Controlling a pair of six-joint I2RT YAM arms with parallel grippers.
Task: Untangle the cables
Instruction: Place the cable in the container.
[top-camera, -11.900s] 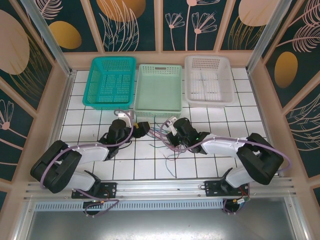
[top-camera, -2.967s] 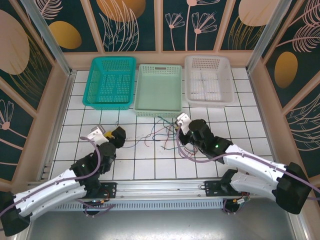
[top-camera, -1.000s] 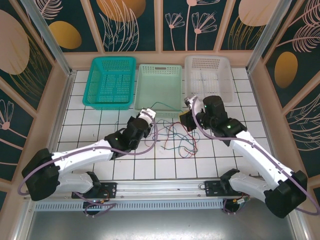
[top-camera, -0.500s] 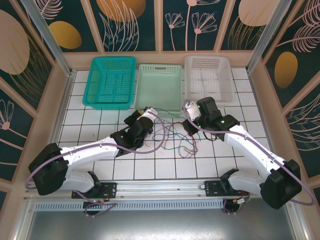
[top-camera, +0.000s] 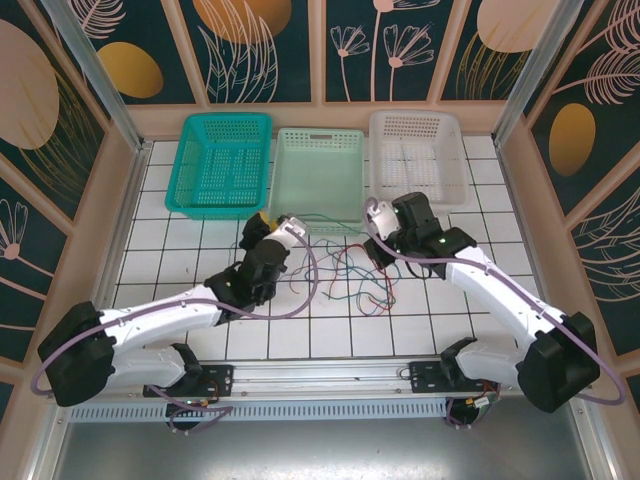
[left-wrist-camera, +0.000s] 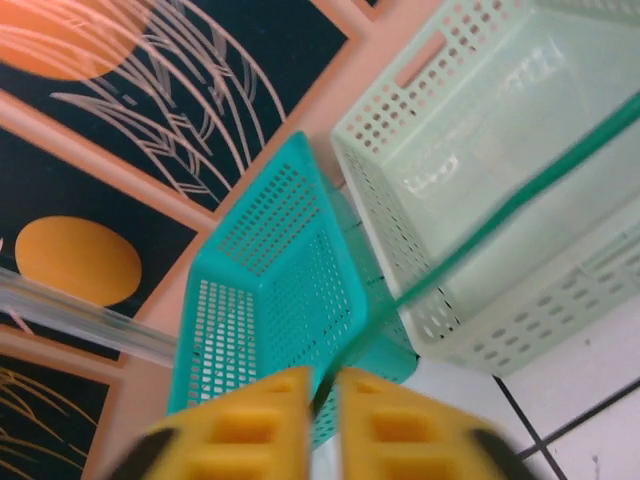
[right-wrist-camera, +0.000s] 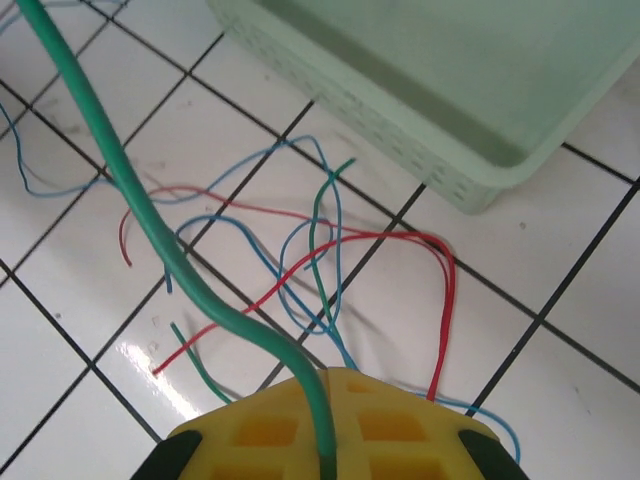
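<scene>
The right gripper (right-wrist-camera: 328, 390) clamps a green cable (right-wrist-camera: 150, 230), holding it above the red and blue cables (right-wrist-camera: 330, 240) tangled on the white tiles (right-wrist-camera: 80, 400) near the pale green basket (right-wrist-camera: 350, 115), apparently to separate it. The left gripper (left-wrist-camera: 325, 385) flanks the same cable, though it is unclear whether its jaws pinch it.

Loose cables (top-camera: 350, 272), tangled, centre of the top view.
Thin red, blue and green strands, slack, crossed in overlapping loops and lying flat on white tiles. One green cable (right-wrist-camera: 150, 220) lifted clear of the tangle, running from bottom centre to upper left of the right wrist view, diagonally across the left wrist view.
</scene>
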